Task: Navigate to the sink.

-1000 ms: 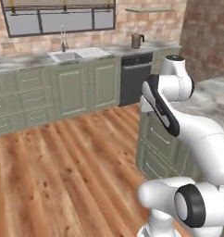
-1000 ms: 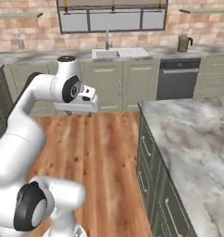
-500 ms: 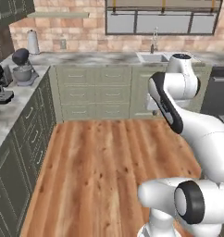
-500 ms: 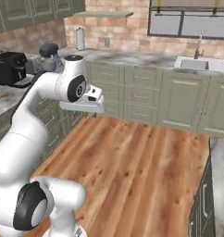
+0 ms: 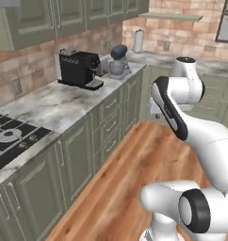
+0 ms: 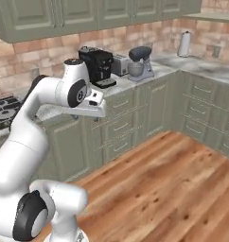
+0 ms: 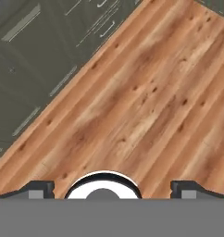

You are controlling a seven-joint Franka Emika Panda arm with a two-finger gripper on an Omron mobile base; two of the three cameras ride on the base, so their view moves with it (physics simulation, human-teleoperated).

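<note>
Since 0.5 s ago the whole scene has swung sideways in both base views, which is the camera turning with the base: the sink and its faucet, then against the back wall, have slid out of the frames, so the pictures of now do not tell where the sink is. Both base views now face a corner of the kitchen. A marble counter [image 5: 64,101] runs along the brick wall over green-grey cabinets [image 6: 130,118], with a black stovetop [image 5: 10,139] at its near end. Farther along the counter stands a black coffee machine [image 5: 79,69], then a toaster [image 6: 119,64] just beside it, then a grey stand mixer [image 5: 118,61]. A white paper towel roll [image 6: 184,43] stands on the counter of the far wall, near the corner. The arm is folded high in front of the base, and its gripper [image 6: 90,112] points down over the wooden floor [image 7: 146,102]. In the hand view the 2 dark fingertips [image 7: 39,189] sit at the far left and far right of the bottom edge, so the claw is spread wide and holds nothing, with floor planks and cabinet fronts below it.
</note>
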